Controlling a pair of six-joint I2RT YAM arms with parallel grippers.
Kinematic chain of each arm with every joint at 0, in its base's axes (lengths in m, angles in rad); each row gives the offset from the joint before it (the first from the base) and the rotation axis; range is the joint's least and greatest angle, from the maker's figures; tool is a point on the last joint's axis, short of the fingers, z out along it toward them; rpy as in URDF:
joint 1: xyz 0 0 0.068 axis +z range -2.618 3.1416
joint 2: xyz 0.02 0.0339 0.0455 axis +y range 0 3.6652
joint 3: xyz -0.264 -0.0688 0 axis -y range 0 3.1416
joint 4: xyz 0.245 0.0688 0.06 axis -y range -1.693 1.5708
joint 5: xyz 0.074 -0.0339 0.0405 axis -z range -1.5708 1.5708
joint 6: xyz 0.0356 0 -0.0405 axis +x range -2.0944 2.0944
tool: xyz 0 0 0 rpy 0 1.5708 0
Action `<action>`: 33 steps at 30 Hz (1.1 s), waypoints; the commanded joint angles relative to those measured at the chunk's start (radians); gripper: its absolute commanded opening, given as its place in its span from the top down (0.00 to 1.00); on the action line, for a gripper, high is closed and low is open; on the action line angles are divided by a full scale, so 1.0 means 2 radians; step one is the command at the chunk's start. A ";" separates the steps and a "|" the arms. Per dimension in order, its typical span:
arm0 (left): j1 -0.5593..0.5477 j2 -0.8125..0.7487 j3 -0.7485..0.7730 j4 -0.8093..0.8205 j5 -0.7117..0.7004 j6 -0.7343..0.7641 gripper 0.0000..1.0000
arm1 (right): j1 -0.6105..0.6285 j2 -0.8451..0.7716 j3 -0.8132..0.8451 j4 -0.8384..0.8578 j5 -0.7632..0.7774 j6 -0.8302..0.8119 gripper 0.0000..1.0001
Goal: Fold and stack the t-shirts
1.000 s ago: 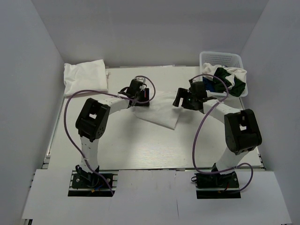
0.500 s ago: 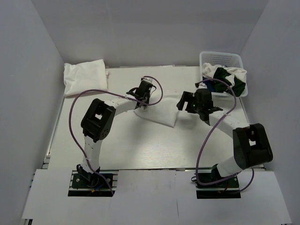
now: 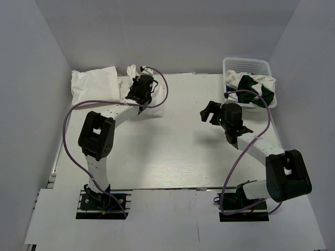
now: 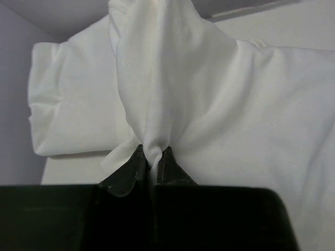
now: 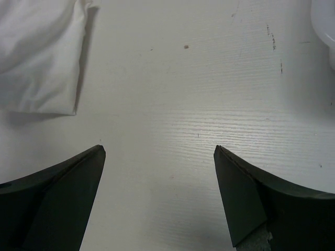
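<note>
Tabletop (image 3: 172,151) under wide right hand (image 5: 159,150); left hand (image 4: 152,152) tight on t-shirt (image 4: 209,94), far edge

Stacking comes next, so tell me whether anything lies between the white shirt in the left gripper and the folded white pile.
Nothing visible: the left gripper holds the white shirt right beside the folded pile, no object between.

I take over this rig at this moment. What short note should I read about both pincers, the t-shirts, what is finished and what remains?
Left pincer: shut on a bunched white t-shirt, beside the folded white stack at the back left.
Right pincer: open, empty, above bare table.
Basket, back right: holds crumpled t-shirts.
Done: the stack is started.
Left: set the held shirt on the stack, then fold the basket's shirts.
</note>
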State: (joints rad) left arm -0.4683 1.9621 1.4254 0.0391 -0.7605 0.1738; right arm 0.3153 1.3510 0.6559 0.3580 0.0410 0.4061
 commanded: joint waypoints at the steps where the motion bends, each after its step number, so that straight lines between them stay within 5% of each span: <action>1: 0.038 -0.010 0.042 0.049 -0.029 0.057 1.00 | -0.002 -0.009 -0.006 0.041 0.016 -0.012 0.10; 9: 0.101 0.006 0.057 0.109 0.047 0.165 1.00 | -0.002 0.009 0.003 0.040 0.015 -0.017 0.10; 19: 0.132 0.015 0.127 0.085 0.123 0.175 1.00 | 0.000 0.040 0.032 0.018 -0.007 -0.017 0.10; 33: 0.132 -0.018 0.174 0.016 0.089 0.143 1.00 | 0.000 0.045 0.034 0.012 -0.030 -0.005 0.10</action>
State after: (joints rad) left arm -0.2047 2.0296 1.7233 0.0673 -0.5468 0.4847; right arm 0.3145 1.4353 0.6834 0.3618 0.0029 0.3901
